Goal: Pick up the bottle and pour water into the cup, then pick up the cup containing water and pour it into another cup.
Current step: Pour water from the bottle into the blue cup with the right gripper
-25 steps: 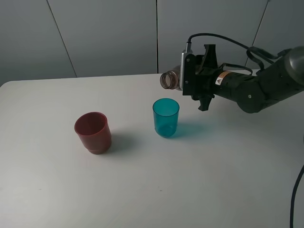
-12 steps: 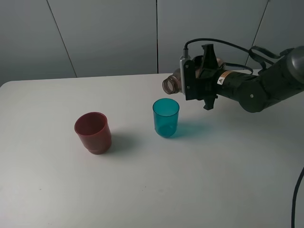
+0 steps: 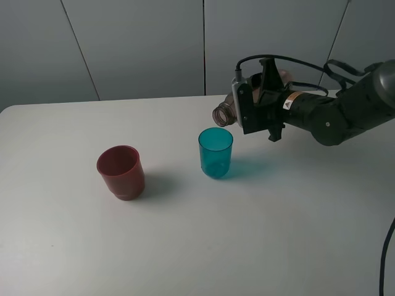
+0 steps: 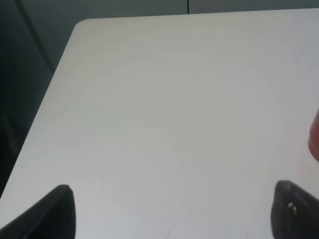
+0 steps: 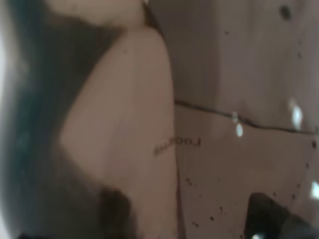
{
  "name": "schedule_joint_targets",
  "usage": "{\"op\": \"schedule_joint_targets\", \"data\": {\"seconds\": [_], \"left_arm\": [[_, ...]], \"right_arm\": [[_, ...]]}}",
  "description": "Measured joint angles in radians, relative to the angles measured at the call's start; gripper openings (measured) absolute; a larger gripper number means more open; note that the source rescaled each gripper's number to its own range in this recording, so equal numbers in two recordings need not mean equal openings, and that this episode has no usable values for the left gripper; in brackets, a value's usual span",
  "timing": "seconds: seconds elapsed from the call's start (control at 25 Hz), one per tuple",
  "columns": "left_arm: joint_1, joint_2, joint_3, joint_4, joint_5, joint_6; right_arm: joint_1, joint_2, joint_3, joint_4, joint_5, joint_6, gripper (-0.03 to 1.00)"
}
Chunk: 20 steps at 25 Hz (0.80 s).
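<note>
My right gripper (image 3: 261, 103) is shut on the smoky grey-brown bottle (image 3: 223, 113) and holds it tipped on its side, its open neck pointing left and slightly down, just above and right of the teal cup (image 3: 215, 152). The bottle's translucent wall (image 5: 234, 99) fills the right wrist view. The teal cup stands upright at the table's middle. The dark red cup (image 3: 121, 172) stands upright to its left; its edge (image 4: 314, 138) shows in the left wrist view. My left gripper (image 4: 172, 209) is open over bare table, with only its fingertips (image 4: 57, 206) showing.
The white table (image 3: 197, 246) carries only the two cups. Its rounded far-left corner (image 4: 82, 25) shows in the left wrist view. Grey wall panels stand behind the table. The right arm's cable loops above the wrist.
My right gripper has turned slightly, tipping the bottle's neck a little lower toward the teal cup. Both cups have stayed in place.
</note>
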Motion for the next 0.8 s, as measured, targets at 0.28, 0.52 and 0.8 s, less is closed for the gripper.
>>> {"op": "schedule_joint_targets", "data": {"seconds": [0.28,0.52,0.8], "left_arm": [[0.000,0.000,0.000,0.000,0.000,0.000],[0.000,0.000,0.000,0.000,0.000,0.000],[0.000,0.000,0.000,0.000,0.000,0.000]], "right_arm": [[0.000,0.000,0.000,0.000,0.000,-0.045,0.00],[0.000,0.000,0.000,0.016,0.000,-0.104,0.00],[0.000,0.000,0.000,0.017,-0.022,-0.114,0.00]]}}
